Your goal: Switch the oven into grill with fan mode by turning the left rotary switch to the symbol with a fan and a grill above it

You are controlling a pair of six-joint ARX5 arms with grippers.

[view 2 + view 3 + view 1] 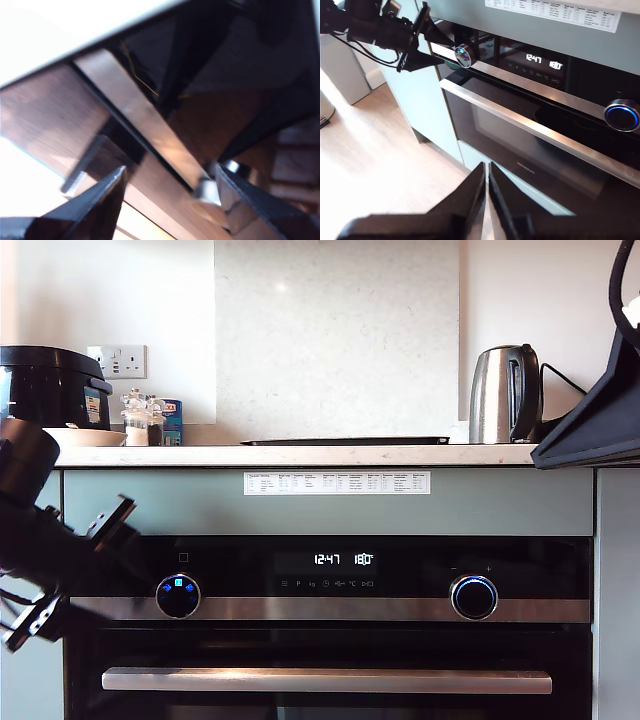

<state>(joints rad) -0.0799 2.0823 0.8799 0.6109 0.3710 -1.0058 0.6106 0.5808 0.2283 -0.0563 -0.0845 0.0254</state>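
My first gripper (427, 42) is matte black, with two flat, wedge-shaped fingers (100, 197) tapering to sharp points, mounted on a blocky black body trailing thin black cables. My second gripper (486, 200) shows the same black, tapered, blade-like fingers (465, 200), smooth and unmarked. In the exterior view the first arm (45, 540) is a dark, blurred mass with a rounded black joint, bracket-like edges and loose black wires.
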